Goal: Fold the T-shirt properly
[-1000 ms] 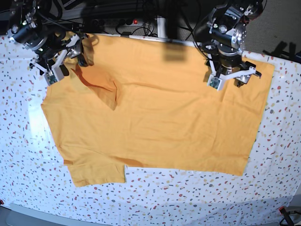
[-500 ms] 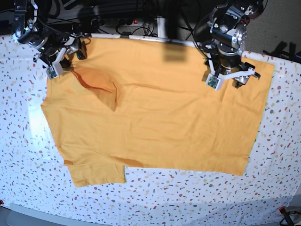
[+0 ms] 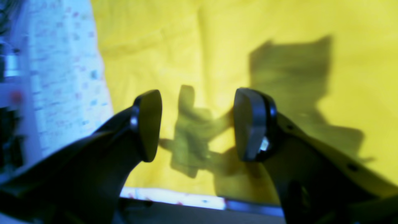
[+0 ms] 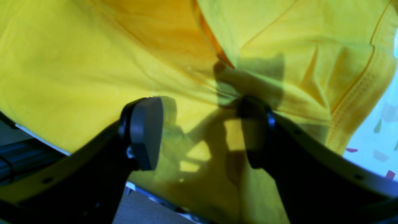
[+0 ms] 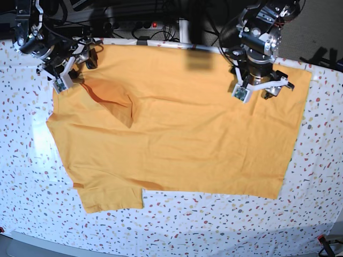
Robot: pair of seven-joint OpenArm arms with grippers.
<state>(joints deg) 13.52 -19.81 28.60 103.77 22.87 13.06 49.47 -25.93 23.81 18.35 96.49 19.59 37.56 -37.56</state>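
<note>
The mustard T-shirt (image 5: pixel 177 139) lies spread flat on the speckled table (image 5: pixel 214 225), plain side up, with no script showing. Its far sleeve is folded in onto the body (image 5: pixel 112 99); the near sleeve (image 5: pixel 110 195) lies flat. My left gripper (image 5: pixel 256 92) hovers open over the shirt's far right part; in the left wrist view (image 3: pixel 197 124) its jaws stand apart above yellow cloth (image 3: pixel 279 37). My right gripper (image 5: pixel 74 72) is open over the far left corner; in the right wrist view (image 4: pixel 200 133) it is empty above the folded sleeve (image 4: pixel 311 62).
Cables and a power strip (image 5: pixel 150 24) run along the table's far edge. The far table edge shows just behind both jaws in the left wrist view (image 3: pixel 171 196). Bare speckled tabletop surrounds the shirt on the left, near and right sides.
My right gripper has drawn back toward the far left corner of the shirt. My left gripper has shifted slightly to the left. The shirt has barely moved.
</note>
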